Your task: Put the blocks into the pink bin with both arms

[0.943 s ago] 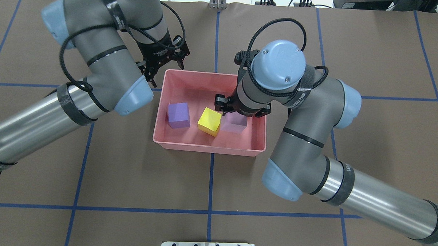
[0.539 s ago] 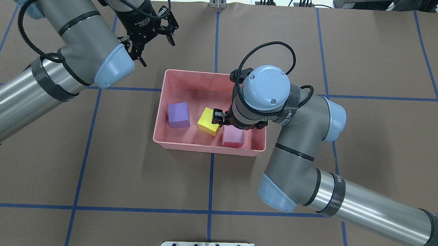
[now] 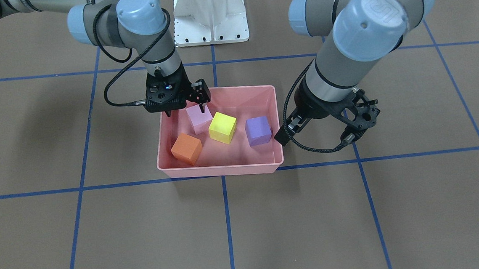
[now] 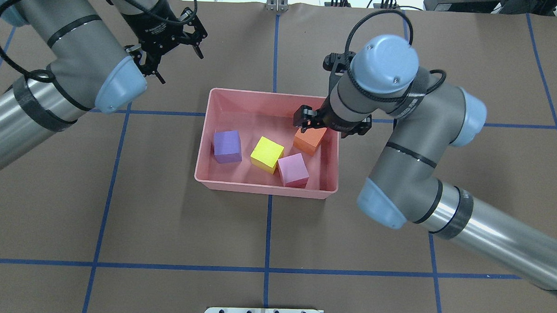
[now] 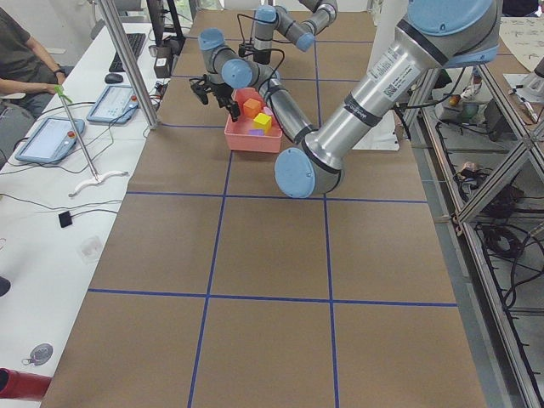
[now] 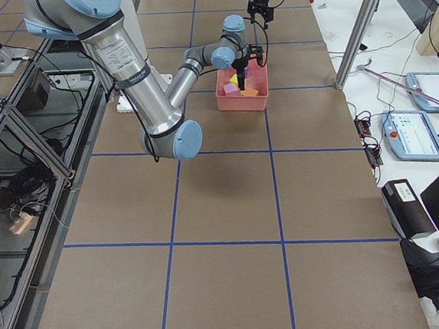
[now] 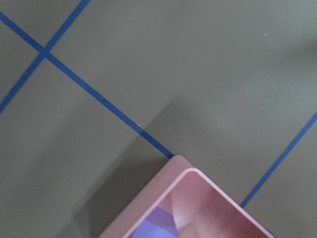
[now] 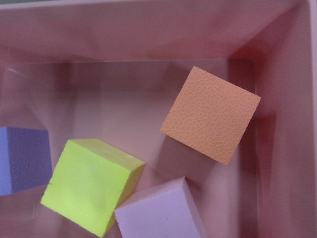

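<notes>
Roughly from the operators' edge inward: a wide table (image 4: 165,217) covered in brown paper, marked into large squares by blue tape lines (image 4: 267,230). Further in, the pink bin (image 4: 240,187) sits over a crossing of those lines, and all four cubes lie on its floor.

The orange cube (image 3: 186,148) is nearest the bin's operator-side wall, at the end on the robot's right. Behind it come the yellow cube (image 3: 222,127) at the bin's middle and the purple cube (image 3: 258,130) toward the opposite end. The light pink cube (image 3: 199,118) lies closest to the robot-side wall, just beside the yellow one.

The right gripper (image 3: 185,108) hangs above the bin's orange-cube end, jaws spread and gripping nothing. The left gripper (image 4: 180,66) hovers over bare paper off the bin's other end, outside the rim, jaws wide and likewise empty.

Beyond the bin stands the white base pedestal (image 3: 210,14). Off the table on the bin's operator side, a white bench (image 5: 51,221) carries tablet-like screens and cables, with a seated person (image 5: 21,59) at it. On the robot side, metal frame racks (image 5: 484,170) and loose cables crowd the floor.
</notes>
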Controlling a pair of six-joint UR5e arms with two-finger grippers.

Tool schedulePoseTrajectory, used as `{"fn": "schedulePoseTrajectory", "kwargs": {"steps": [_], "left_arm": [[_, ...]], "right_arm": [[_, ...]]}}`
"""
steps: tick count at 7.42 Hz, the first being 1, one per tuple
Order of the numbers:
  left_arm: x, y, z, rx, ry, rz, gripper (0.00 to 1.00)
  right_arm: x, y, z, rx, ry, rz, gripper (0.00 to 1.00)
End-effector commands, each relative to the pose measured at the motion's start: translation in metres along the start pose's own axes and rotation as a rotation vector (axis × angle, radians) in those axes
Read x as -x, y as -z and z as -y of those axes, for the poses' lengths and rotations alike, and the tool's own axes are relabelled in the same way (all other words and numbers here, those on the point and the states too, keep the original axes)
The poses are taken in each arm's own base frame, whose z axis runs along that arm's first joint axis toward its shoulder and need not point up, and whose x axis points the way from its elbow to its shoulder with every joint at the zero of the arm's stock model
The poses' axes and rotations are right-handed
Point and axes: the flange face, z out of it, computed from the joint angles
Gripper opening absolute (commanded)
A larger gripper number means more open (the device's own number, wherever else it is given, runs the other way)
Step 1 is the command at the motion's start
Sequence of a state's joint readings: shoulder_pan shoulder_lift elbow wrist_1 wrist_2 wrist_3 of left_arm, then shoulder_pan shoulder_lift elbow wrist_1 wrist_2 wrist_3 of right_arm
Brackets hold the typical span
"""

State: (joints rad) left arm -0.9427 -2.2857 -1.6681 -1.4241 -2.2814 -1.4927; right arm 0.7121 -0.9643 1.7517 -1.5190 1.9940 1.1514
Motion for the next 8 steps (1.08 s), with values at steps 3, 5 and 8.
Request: {"fn": "schedulePoseTrajectory", "kwargs": {"steps": [3,5,8], "left_arm": [[0.250,0.039,0.090,-0.089,-0.461,0.089,1.00],[0.376,0.075,0.154,-0.114,-0.744,0.160,1.00],[0.457,0.089,0.217,-0.105,-0.853,0.193,1.00]], "right_arm": [[-0.277,0.078,0.087,0.011,0.208,-0.084,1.00],[-0.388,0.094,0.110,0.047,0.246,-0.096,1.00],[-0.469,0.098,0.129,0.084,0.292,-0.074,1.00]]}}
